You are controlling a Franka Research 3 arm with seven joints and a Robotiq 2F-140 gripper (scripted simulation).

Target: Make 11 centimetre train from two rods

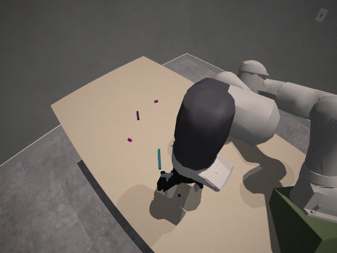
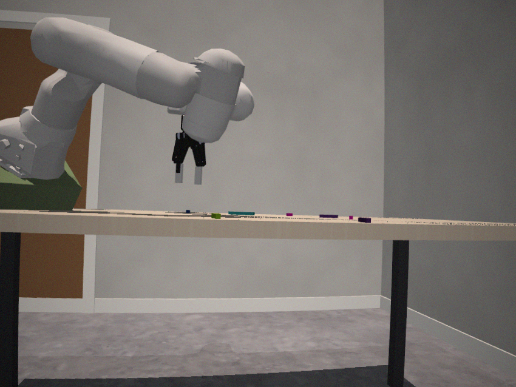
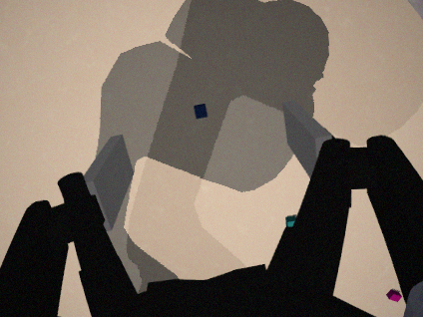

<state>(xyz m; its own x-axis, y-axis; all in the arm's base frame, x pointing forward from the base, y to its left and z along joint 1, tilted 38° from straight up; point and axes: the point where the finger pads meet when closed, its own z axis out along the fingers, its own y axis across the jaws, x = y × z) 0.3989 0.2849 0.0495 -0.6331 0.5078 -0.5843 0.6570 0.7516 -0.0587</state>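
I am hovering above the surface with my end effector pointing down, its fingers standing wide apart. The turquoise rod is lying flat; in the wrist view my finger is partly hiding it. The blue rod is sitting below my open fingers, apart from the turquoise rod. In the exterior view, the lime rod is lying left of the turquoise rod and closer to the camera. To the turquoise rod's right, one magenta rod, one purple rod, another magenta rod and another purple rod are resting.
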